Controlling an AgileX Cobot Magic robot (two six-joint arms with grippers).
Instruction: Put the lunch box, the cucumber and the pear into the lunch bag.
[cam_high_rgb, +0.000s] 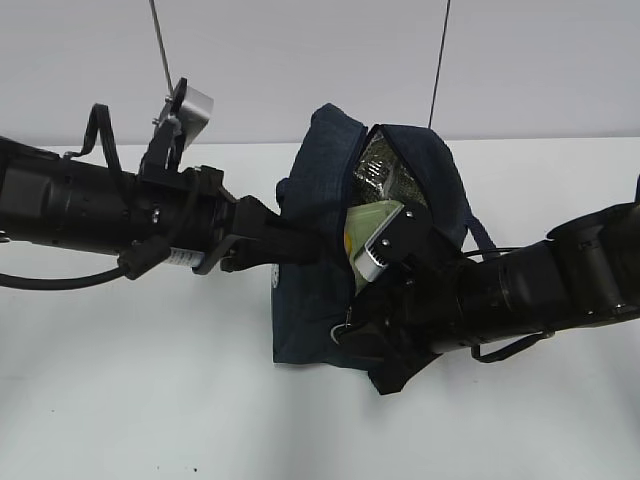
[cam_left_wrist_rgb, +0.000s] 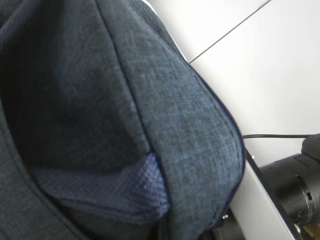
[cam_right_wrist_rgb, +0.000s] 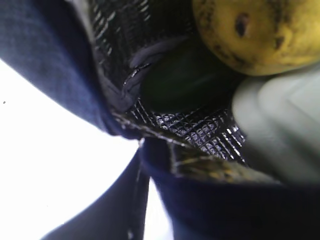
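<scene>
Left gripper (cam_high_rgb: 300, 245) pressed into side of lunch bag (cam_high_rgb: 315, 180), apparently bracing or pinching fabric so mouth stays open; jaws clamped shut. Left wrist view filled by navy fabric, no fingers seen.

Right gripper (cam_high_rgb: 372, 300) outside bag, at zipper pull by low near end of mouth, fingertips hidden behind wrist camera and bag edge; open-or-clamped state not readable.

Contents per right wrist view: pear (cam_right_wrist_rgb: 260, 32) up top, resting against lunch box (cam_right_wrist_rgb: 280, 115) lid; cucumber (cam_right_wrist_rgb: 185, 80) wedged deeper, against foil lining (cam_right_wrist_rgb: 200, 127). All three look inside. Lunch box lid also peeking out of opening in exterior view, so not fully sunk.

Bag lying tilted on table (cam_high_rgb: 150, 400), opening facing right arm for access. Judged near done: remaining risk is snagging lining.
</scene>
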